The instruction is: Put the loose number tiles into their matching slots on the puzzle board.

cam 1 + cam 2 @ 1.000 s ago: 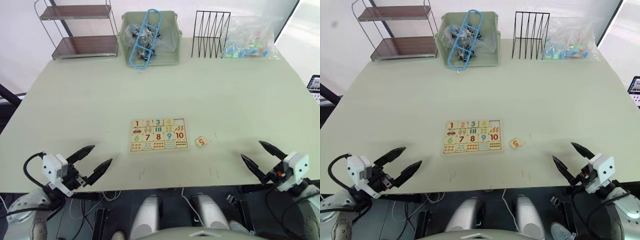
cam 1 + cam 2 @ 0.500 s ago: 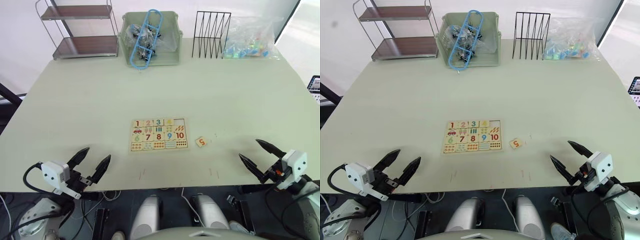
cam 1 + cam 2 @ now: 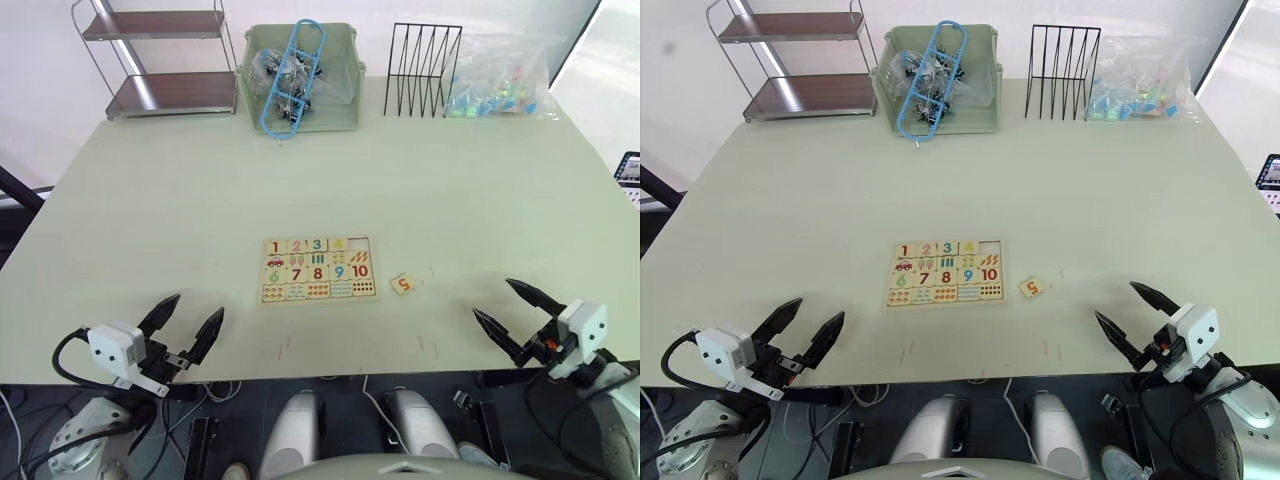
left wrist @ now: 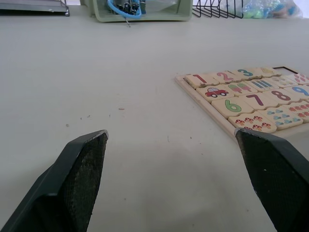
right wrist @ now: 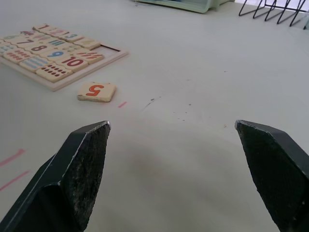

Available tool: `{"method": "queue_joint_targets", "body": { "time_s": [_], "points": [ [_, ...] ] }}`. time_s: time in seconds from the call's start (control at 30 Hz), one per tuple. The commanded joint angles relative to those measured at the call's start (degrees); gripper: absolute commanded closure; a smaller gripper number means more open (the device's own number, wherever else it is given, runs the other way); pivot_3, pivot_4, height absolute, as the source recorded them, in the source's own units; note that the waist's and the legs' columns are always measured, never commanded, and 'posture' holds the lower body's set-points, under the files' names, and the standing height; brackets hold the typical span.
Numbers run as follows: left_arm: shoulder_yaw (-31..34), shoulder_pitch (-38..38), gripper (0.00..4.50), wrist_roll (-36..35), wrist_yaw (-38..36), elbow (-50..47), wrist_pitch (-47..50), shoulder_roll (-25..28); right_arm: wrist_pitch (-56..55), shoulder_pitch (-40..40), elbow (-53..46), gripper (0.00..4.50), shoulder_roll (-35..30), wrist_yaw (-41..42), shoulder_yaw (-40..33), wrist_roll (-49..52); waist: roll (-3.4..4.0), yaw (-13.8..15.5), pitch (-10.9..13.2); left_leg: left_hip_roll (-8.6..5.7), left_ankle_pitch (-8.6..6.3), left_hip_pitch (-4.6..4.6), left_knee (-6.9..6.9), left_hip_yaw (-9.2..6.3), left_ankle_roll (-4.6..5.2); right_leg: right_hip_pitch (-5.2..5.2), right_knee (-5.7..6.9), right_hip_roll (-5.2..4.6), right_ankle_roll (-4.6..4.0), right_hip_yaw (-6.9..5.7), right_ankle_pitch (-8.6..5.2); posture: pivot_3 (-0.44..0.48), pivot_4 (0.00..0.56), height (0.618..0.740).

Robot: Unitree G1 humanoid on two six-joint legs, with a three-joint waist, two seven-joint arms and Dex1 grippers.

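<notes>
Both claws hover spread wide and empty over the near edge of the worktop [image 3: 180,190] — the left claw [image 3: 187,330] well to the left of the puzzle board [image 3: 318,269], the right claw [image 3: 512,312] to the right of it. On the board the top row carries 1, 2, 3 and a fourth tile, with the last slot [image 5: 112,47] on the right end bare; the right wrist view shows that open recess more plainly than the head views do. One loose number tile [image 3: 403,284], an orange 5, lies flat on the worktop just beside the board's right edge, apart from it and turned askew. From the left wrist, the board's left end [image 4: 241,99] shows close up — a red car picture tile sits under the 1.
</notes>
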Motion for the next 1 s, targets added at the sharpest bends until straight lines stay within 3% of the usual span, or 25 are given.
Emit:
{"method": "queue_joint_targets", "body": {
  "time_s": [0.03,0.27,0.63,1.0],
  "points": [
    [0.49,-0.08,0.0,-0.14,-2.37,-0.09,-1.98,1.93,-0.68,-0.52,-1.39,0.16,-0.24,0.5,0.27,1.37,0.0,0.05,0.0,0.0,0.0,0.0,0.0,0.0,0.0,0.0,0.0,0.0,0.0,0.0,0.0,0.0,0.15,0.739],
    [0.95,-1.32,0.0,-1.83,-8.72,2.63,-2.64,6.54,4.38,-1.49,-6.75,0.16,-0.28,-1.81,4.41,1.83,0.0,0.14,-0.01,0.01,0.0,0.01,0.01,0.02,0.0,0.0,0.01,0.02,-0.02,0.01,0.0,0.0,0.15,0.739],
    [0.21,-2.96,0.0,-5.91,-20.4,2.13,1.97,15.3,13.74,-5.49,-13.82,0.16,3.95,-15.32,14.17,-6.08,-0.05,0.58,-0.04,0.02,0.0,0.0,0.01,0.02,0.0,-0.02,0.01,0.01,-0.04,0.01,-0.01,0.0,0.15,0.739],
    [1.0,-7.69,0.0,-8.08,-30.57,4.18,5.07,22.59,17.0,-8.69,-11.36,0.16,7.43,-22.59,22.05,-14.25,-0.11,0.51,-0.07,0.04,0.0,0.0,0.02,0.02,0.0,-0.03,0.02,0.02,-0.06,-0.01,-0.01,0.0,0.15,0.739]
  ]
}}
